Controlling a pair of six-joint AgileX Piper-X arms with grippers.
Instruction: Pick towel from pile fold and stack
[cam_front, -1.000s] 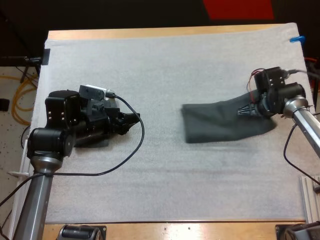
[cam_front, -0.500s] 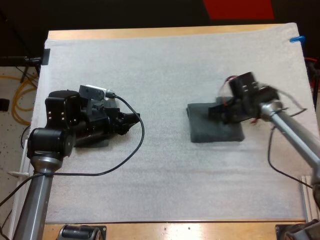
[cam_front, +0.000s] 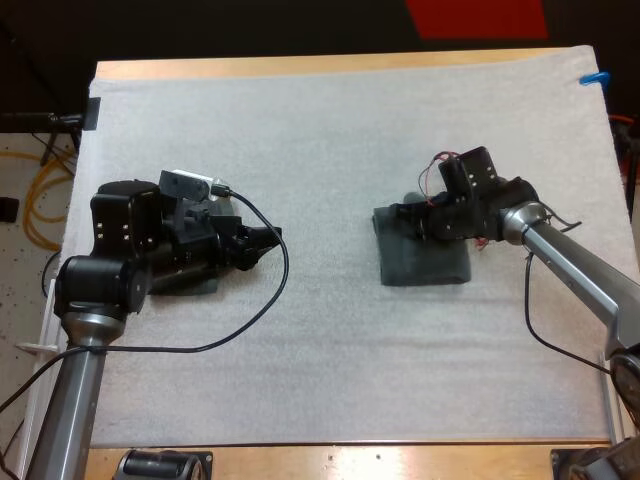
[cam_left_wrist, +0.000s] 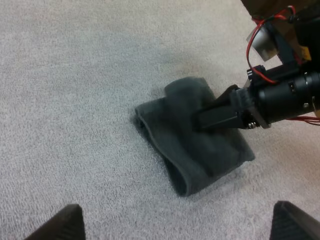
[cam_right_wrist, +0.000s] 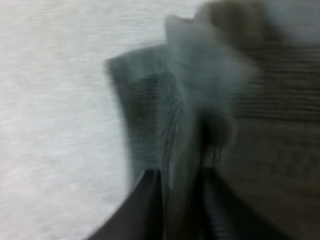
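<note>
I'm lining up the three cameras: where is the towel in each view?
High view: towel folded on the mat, right of centre, under the right gripper.
Left wrist view: towel ahead on the mat, right gripper on it.
Right wrist view: towel pinched in the right gripper.
Shared landmark: the right gripper.

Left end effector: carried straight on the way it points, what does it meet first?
Likely the near edge of the folded towel, across bare mat; the right end effector grips it farther along. Depth is uncertain.

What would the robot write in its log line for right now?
right claw: shut on towel | towel: folded over, on mat | left claw: open, away from towel
</note>
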